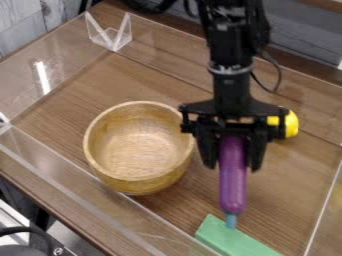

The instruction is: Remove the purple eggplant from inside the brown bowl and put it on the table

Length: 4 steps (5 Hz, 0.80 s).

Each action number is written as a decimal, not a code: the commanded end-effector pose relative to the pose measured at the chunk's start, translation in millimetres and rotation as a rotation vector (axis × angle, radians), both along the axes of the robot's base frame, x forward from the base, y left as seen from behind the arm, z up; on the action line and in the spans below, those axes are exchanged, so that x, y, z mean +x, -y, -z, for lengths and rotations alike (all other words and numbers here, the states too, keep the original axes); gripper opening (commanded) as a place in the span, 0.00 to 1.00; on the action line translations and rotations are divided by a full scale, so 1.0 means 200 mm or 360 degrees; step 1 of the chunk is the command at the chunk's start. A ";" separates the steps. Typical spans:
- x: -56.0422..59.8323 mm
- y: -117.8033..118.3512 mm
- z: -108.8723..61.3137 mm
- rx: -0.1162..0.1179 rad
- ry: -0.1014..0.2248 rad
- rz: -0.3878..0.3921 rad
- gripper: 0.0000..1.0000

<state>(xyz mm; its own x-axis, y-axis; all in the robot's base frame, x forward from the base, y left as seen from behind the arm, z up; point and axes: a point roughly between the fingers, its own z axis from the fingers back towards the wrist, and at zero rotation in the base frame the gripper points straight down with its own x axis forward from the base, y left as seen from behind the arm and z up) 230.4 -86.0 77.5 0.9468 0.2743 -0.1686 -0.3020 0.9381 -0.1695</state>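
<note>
The purple eggplant [234,176] hangs upright, stem tip down, held at its top by my gripper [234,143], which is shut on it. It is above the table [147,75], right of the brown bowl [135,147], and its bluish-green tip [231,217] hovers just over the flat green block. The bowl stands to the left with nothing inside it. The black arm [231,45] rises from the gripper toward the top of the view.
A yellow lemon [285,122] lies just behind and right of the gripper. A flat green block [238,240] sits at the front edge. Clear acrylic walls [54,75] ring the tabletop, with a clear bracket [110,30] at the back left.
</note>
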 end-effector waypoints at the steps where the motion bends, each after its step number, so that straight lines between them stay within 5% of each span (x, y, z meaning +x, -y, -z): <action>1: 0.01 0.02 -0.02 -0.0003 0.0069 -0.0003 0.00; 4: 0.05 -0.02 -0.05 -0.0003 0.0082 -0.0016 0.00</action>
